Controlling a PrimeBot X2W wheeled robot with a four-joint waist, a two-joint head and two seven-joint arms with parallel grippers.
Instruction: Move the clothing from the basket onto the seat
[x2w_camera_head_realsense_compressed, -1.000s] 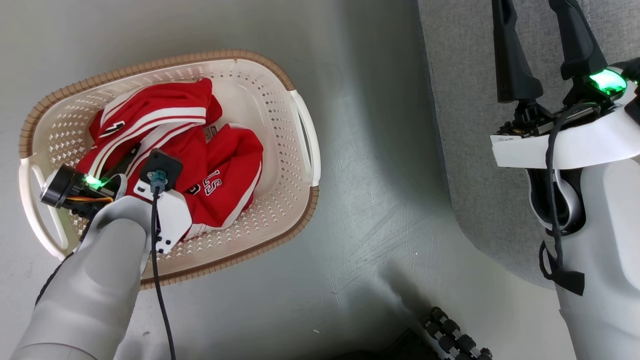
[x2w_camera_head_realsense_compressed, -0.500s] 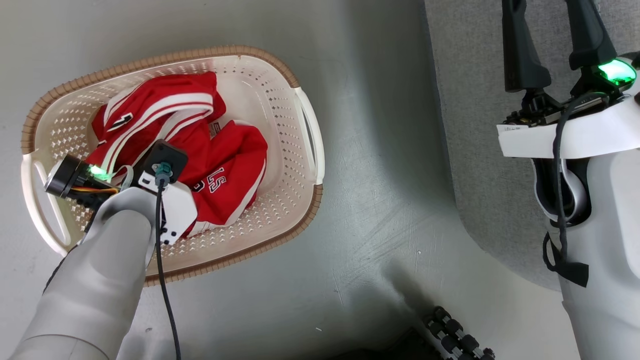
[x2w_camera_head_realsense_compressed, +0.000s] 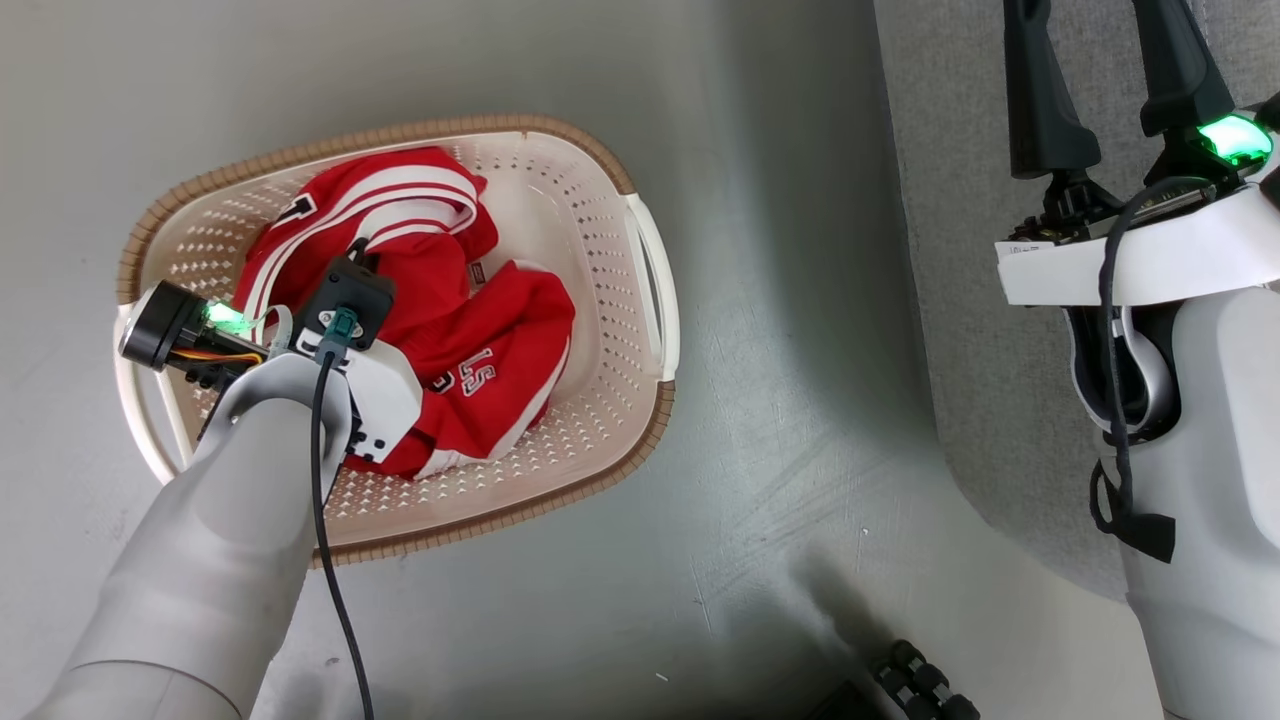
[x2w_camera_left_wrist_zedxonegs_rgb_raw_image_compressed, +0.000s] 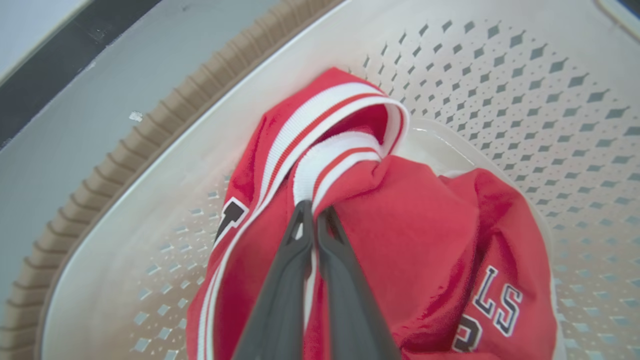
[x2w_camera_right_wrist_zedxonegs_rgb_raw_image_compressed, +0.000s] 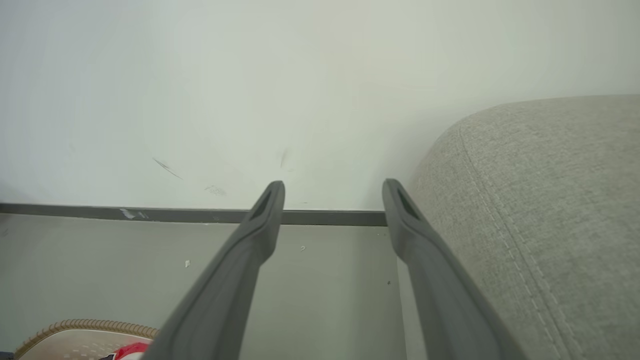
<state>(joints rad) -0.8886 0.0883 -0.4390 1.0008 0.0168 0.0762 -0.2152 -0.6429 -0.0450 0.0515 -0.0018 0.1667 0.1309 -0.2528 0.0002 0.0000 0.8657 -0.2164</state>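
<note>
Head view: the basket (x2w_camera_head_realsense_compressed: 655, 270) stands on the floor (x2w_camera_head_realsense_compressed: 780, 450) at the left, and the clothing (x2w_camera_head_realsense_compressed: 480, 350) lies crumpled inside it, red with white stripes, one piece at the far side and one with lettering toward the right. The left arm (x2w_camera_head_realsense_compressed: 260, 450) reaches in from the near left, its wrist above the clothing. The seat (x2w_camera_head_realsense_compressed: 950, 200) fills the far right, well apart from the basket, with bare floor between them. The right gripper (x2w_camera_head_realsense_compressed: 1105, 70) hangs over the seat's edge, its two fingers pointing far and standing spread, with nothing between them.

Left wrist view: the left gripper (x2w_camera_left_wrist_zedxonegs_rgb_raw_image_compressed: 312, 212) points down into the basket, and its jaws are pressed together, pinching a fold of the clothing right at a white band with a red stripe (a thin strip of white shows between the fingers). The red cloth bunches around the tips. The piece with lettering (x2w_camera_left_wrist_zedxonegs_rgb_raw_image_compressed: 500, 300) lies to the right, against the perforated wall.

Right wrist view: the right gripper's fingers stand wide apart and empty, aimed at a pale wall (x2w_camera_right_wrist_zedxonegs_rgb_raw_image_compressed: 250, 100) and its dark skirting (x2w_camera_right_wrist_zedxonegs_rgb_raw_image_compressed: 150, 214). The seat's rounded corner, with a seam, rises at the right, just beside the right finger. A corner of the basket with a bit of red shows at the near left.
</note>
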